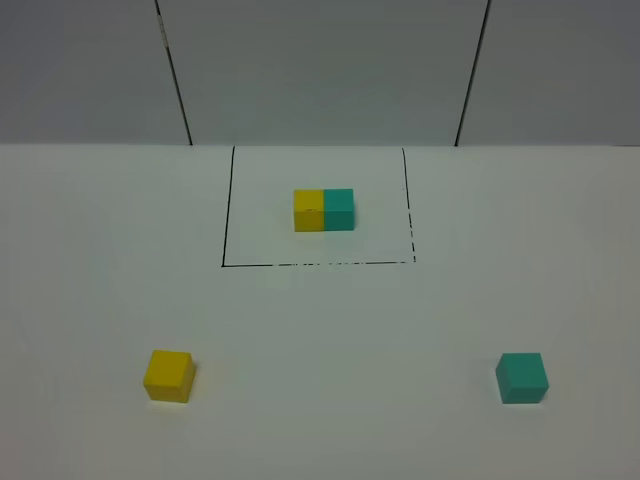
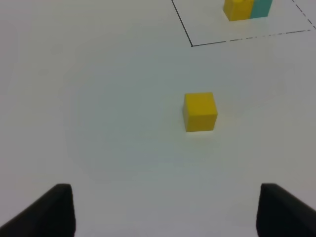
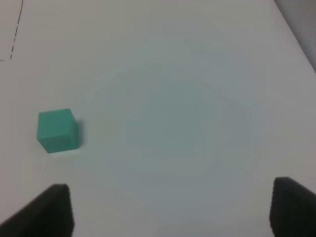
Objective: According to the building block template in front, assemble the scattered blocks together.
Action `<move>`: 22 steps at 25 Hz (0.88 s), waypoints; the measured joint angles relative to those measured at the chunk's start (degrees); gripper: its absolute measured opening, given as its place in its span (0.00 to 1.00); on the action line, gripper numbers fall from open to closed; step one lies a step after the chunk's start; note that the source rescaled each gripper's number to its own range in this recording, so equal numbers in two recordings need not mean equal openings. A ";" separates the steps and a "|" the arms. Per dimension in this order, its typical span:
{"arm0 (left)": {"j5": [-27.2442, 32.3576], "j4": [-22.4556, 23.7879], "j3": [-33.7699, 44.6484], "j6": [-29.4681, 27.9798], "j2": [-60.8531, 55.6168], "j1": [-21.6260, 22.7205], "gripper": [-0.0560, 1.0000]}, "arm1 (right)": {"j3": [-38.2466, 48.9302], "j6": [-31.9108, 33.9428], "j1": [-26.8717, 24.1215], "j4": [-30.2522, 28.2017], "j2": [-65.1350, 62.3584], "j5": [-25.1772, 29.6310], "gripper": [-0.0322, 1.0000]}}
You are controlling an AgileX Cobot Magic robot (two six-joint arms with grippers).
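Observation:
The template (image 1: 323, 210) is a yellow and a teal cube joined side by side inside a thin black drawn rectangle at the table's back middle; it also shows in the left wrist view (image 2: 247, 9). The loose yellow cube (image 1: 168, 376) sits at the front left, and lies ahead of my open left gripper (image 2: 165, 210) in the left wrist view (image 2: 200, 112). The loose teal cube (image 1: 521, 378) sits at the front right; in the right wrist view (image 3: 57, 130) it lies off to one side of my open right gripper (image 3: 170, 212). Neither gripper shows in the exterior view.
The white table (image 1: 330, 330) meets a grey panelled wall (image 1: 320, 70) at the back. The black rectangle's line (image 1: 320, 264) runs between the template and the loose cubes. The table's edge (image 3: 296, 29) shows in the right wrist view.

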 joint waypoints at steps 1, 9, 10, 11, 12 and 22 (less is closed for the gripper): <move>0.00 0.00 0.00 0.00 0.00 0.00 0.67 | 0.00 0.00 0.00 0.00 0.00 0.00 0.64; 0.00 0.00 0.00 0.00 0.00 0.00 0.67 | 0.00 0.00 0.00 0.00 0.00 0.00 0.64; 0.00 0.00 0.00 0.00 0.00 0.00 0.67 | 0.00 0.00 0.00 0.00 0.00 0.00 0.64; 0.00 0.00 0.00 0.00 0.00 0.00 0.67 | 0.00 0.00 0.00 0.00 0.00 0.00 0.64; 0.00 0.00 0.00 0.00 0.00 0.00 0.67 | 0.00 0.00 0.00 0.00 0.00 0.00 0.64; 0.00 0.00 0.00 0.00 0.00 0.00 0.67 | 0.00 0.00 0.00 0.00 0.00 0.00 0.64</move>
